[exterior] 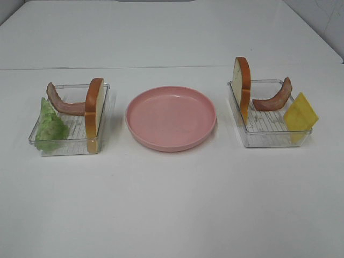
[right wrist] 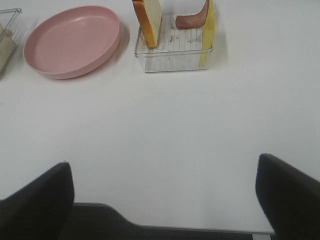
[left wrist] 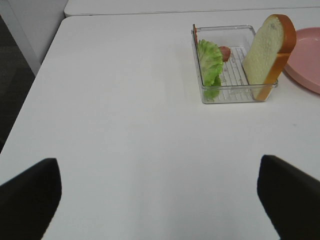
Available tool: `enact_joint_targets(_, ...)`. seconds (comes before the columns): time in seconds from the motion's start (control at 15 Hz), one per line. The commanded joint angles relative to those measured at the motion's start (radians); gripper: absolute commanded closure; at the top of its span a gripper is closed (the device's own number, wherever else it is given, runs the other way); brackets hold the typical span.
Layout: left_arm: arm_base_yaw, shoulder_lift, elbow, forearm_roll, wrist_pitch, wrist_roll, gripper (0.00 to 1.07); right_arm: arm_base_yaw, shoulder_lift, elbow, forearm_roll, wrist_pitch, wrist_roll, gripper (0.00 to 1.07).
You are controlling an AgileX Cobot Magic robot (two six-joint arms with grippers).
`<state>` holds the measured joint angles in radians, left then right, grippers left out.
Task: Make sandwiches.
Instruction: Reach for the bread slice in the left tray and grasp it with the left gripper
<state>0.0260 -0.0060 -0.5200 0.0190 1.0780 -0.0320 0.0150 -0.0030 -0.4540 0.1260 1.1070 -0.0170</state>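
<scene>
The sandwiches' parts stand apart in two clear trays. The left tray [exterior: 37,141] holds a green lettuce leaf [exterior: 51,124], a bacon strip [exterior: 63,103] and a bread slice [exterior: 94,114] on edge. In the right tray [exterior: 269,141] are a bread slice [exterior: 242,86], a bacon strip [exterior: 273,100] and a yellow cheese square [exterior: 300,114]. Neither gripper shows in the exterior high view. My left gripper [left wrist: 157,162] is open above bare table, well short of the lettuce [left wrist: 210,62] and bread [left wrist: 267,52]. My right gripper [right wrist: 162,162] is open too, short of the bread [right wrist: 148,20] and cheese [right wrist: 208,32].
A round pink plate [exterior: 171,117] sits between the two trays, also in the left wrist view as the plate [left wrist: 307,57] and in the right wrist view as the plate [right wrist: 72,40]. The white table's near edge [right wrist: 165,229] lies under the right gripper.
</scene>
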Motion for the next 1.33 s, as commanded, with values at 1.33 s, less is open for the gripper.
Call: enact_joint_targets(1.33,-0.027,1.402,-0.825,-0.009,0.240,-0.034,0.04,-0.003,-0.032,0.004,0.001,-0.007,-0.009,0.14)
